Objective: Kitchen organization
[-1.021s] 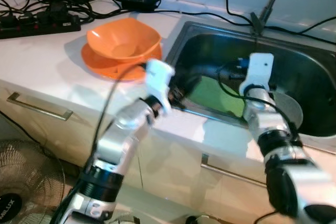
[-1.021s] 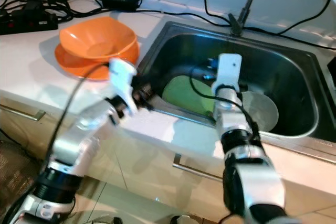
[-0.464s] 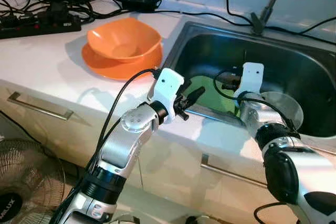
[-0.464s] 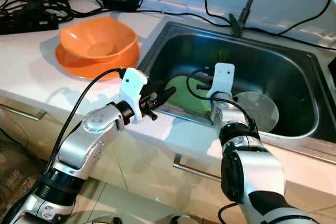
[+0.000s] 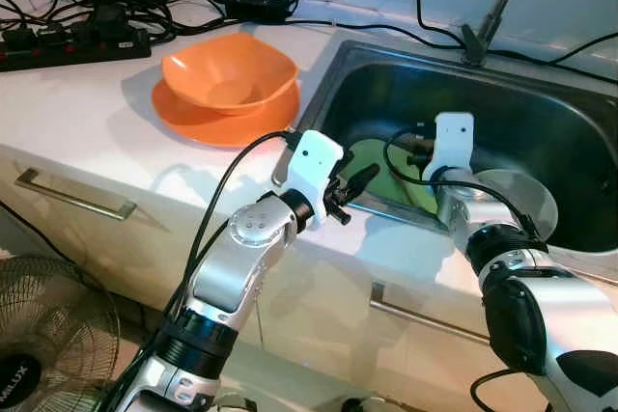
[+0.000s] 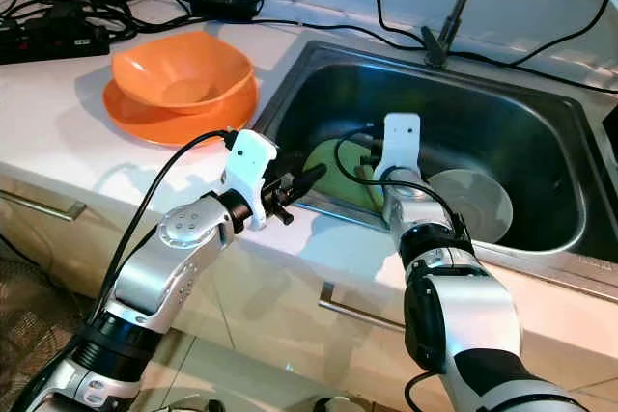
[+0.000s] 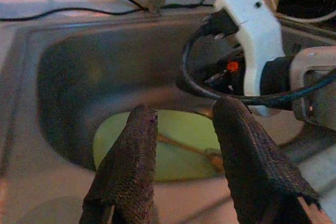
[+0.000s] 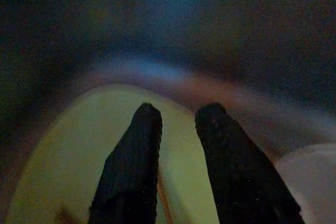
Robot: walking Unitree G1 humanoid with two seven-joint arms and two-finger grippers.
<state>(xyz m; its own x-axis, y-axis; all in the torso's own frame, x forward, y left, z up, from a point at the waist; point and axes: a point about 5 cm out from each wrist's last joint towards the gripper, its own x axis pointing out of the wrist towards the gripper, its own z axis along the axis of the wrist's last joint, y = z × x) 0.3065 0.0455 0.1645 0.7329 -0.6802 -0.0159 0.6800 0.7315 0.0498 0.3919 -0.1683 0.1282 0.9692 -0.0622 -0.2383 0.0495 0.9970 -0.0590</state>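
A pale green plate lies flat in the steel sink, with a thin brown streak across it in the left wrist view. My right gripper reaches down into the sink just over the green plate, open with nothing between its fingers. My left gripper hovers at the sink's front rim, pointing toward the green plate; it is open and holds nothing. An orange bowl rests on an orange plate on the white counter, left of the sink.
A grey bowl sits in the sink to the right of the green plate. A faucet, a power strip and cables line the back of the counter. Drawer handles and a fan are below.
My left gripper has dipped slightly at the sink's front rim and turned toward the plate. My right wrist has shifted left and lower over the green plate.
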